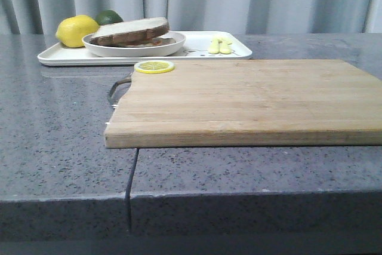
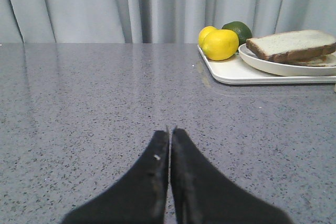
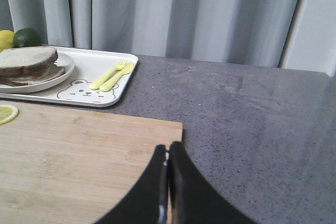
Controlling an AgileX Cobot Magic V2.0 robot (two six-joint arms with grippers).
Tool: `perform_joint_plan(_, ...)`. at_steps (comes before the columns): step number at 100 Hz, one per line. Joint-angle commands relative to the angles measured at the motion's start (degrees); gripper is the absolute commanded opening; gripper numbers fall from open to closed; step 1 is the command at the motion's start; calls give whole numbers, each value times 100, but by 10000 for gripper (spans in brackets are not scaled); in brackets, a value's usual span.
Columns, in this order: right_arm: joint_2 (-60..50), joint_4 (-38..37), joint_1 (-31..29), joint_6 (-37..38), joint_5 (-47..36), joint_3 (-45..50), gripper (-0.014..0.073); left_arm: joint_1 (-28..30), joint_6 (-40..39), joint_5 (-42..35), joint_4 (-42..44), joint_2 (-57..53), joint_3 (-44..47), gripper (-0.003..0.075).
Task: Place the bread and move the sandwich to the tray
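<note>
The sandwich [image 1: 131, 31], with a thick pale slice of bread [image 1: 134, 26] on top, lies on a round white plate [image 1: 134, 48]. The plate stands on the white tray [image 1: 65, 57] at the back left. The sandwich also shows in the left wrist view [image 2: 291, 45] and the right wrist view [image 3: 26, 62], where the tray's bear drawing [image 3: 81, 90] shows. No egg is visible. My left gripper [image 2: 170, 132] is shut and empty over bare counter. My right gripper [image 3: 168, 148] is shut and empty over the wooden board's right side. Neither gripper shows in the front view.
A large wooden board [image 1: 250, 100] lies in the middle, with a lemon slice [image 1: 154, 67] at its back left corner. A lemon [image 1: 76, 30] and a lime [image 1: 109, 17] sit on the tray beside the plate. Yellow cutlery [image 1: 220, 46] lies on the tray's right end. Curtains hang behind.
</note>
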Motion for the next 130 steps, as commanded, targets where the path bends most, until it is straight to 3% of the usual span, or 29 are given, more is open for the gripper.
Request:
perform_joint_plan(1,40,-36,-31,-43,-426,-148,-117,7,-57,-380,-89,-189,94,-19)
perform_joint_plan(76,-2,-149,-31,-82,-525,-70,-117,7,-57,-381,-89,-189,94,-19)
perform_joint_plan(117,-1973,-351,-31,-100,-825,1802,-117,7,-57,-381,-89,-189,94,-19)
perform_joint_plan(130,-1948,-396,-196,19,-877,2247,-117,7,-57,-381,-89,-189,94,-19)
